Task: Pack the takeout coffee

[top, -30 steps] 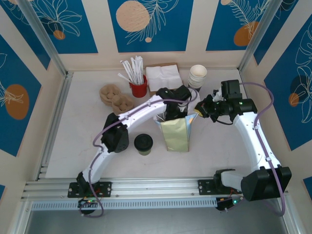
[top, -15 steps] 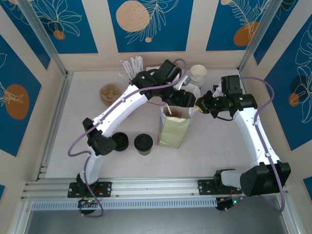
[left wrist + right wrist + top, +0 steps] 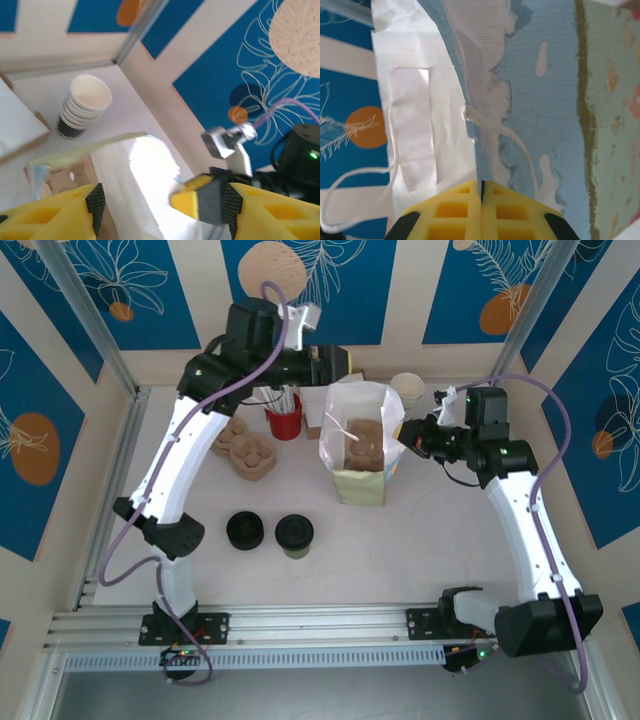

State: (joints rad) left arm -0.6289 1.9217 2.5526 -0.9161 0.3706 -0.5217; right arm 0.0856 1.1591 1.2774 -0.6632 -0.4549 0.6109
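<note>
While right fingers clamp the bag rim, parted, empty left fingers next need the takeout coffee, well apart from them.

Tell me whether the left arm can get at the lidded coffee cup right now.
Probably yes. The left gripper hangs open and empty up by the bag, and the takeout coffee stands unobstructed on the table, with just a loose black lid beside it.

Clutter sitting around an open paper bag.
The bag is standing open at upper centre of the desk; a red straw cup and cardboard carriers are sitting left of it, stacked cream cups upper right, a black lid piece lying lower left.
</note>
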